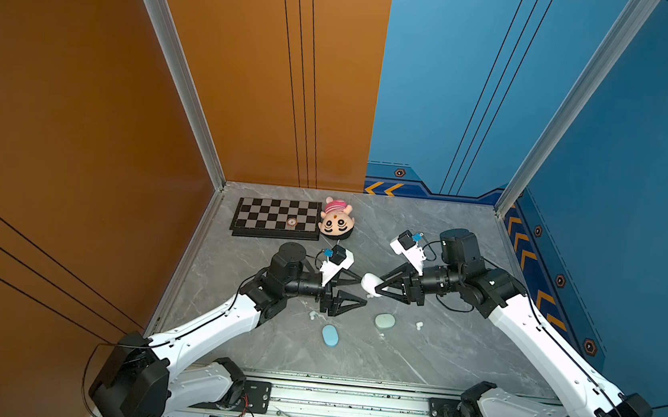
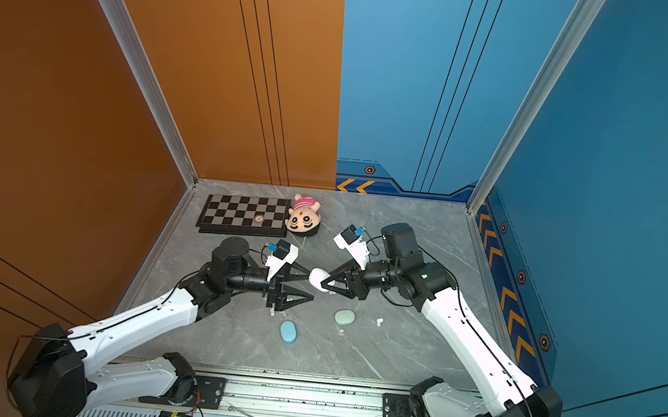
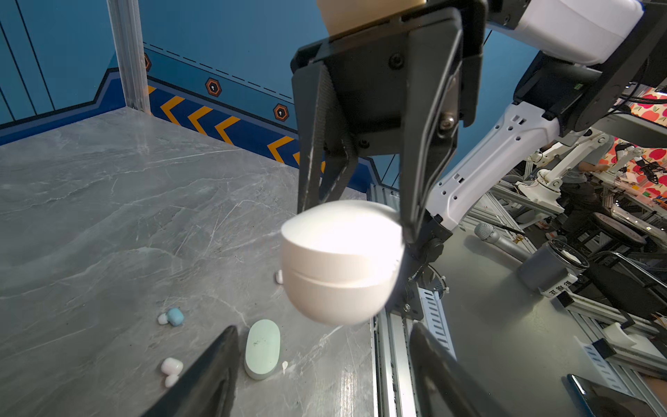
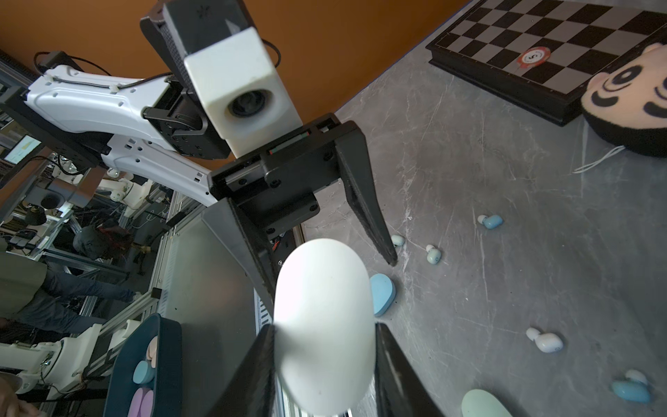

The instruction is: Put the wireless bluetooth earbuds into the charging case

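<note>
Grey counter (image 1: 413, 363) with earbuds (image 1: 419, 324) scattered loose: right fingers (image 4: 249, 375) clamp the white case (image 1: 371, 281) (lid shut) aloft, long axis aimed at the wide-spread left fingers (image 4: 362, 195) just beside it.

My feed shows a grey counter (image 1: 435, 353) veined in pale marble, with a light blue case (image 1: 330, 336) and a mint-green case (image 1: 385, 321) low in the middle of both top views, a white case (image 1: 371, 282) just above them, and both the left hand (image 1: 363, 291) and the right hand (image 1: 378, 287) black. Among the small buds I make out a light blue earbud (image 4: 492, 221) and a white earbud (image 4: 546, 342). Toward the counter's upper left, the chessboard (image 1: 264, 216) is black-and-grey checked with a red-and-white chip (image 1: 291, 222). The plush head (image 1: 337, 223) is peach, with black hair and a pink striped cap.
</note>
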`<state>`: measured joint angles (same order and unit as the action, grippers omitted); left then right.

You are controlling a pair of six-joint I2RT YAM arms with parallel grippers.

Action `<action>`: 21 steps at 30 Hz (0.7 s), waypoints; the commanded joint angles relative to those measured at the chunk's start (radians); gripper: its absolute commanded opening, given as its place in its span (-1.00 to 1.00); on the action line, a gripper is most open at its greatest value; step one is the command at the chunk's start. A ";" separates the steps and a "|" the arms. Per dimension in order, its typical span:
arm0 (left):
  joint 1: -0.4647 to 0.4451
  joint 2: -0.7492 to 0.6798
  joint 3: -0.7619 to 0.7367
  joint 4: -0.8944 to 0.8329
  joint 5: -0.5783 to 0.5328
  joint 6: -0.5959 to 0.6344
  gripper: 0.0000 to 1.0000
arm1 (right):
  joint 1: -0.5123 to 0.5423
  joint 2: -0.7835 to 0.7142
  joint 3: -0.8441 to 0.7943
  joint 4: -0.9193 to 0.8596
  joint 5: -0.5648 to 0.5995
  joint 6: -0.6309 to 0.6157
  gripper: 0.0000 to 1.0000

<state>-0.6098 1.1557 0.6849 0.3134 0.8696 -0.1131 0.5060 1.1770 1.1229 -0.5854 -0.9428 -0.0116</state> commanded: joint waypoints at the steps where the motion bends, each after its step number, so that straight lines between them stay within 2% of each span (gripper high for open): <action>1: -0.008 0.010 0.040 0.039 0.036 0.000 0.48 | 0.015 -0.022 0.028 -0.034 -0.005 -0.031 -0.45; 13: -0.040 0.008 0.065 0.038 0.087 -0.036 0.29 | 0.023 -0.027 0.036 -0.069 -0.010 -0.060 -0.46; 21: -0.047 0.013 0.069 0.038 0.088 -0.033 0.00 | 0.036 -0.025 0.042 -0.071 0.001 -0.060 -0.46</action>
<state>-0.6437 1.1637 0.7292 0.3443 0.9291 -0.1467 0.5323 1.1702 1.1290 -0.6304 -0.9424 -0.0532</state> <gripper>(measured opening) 0.509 0.400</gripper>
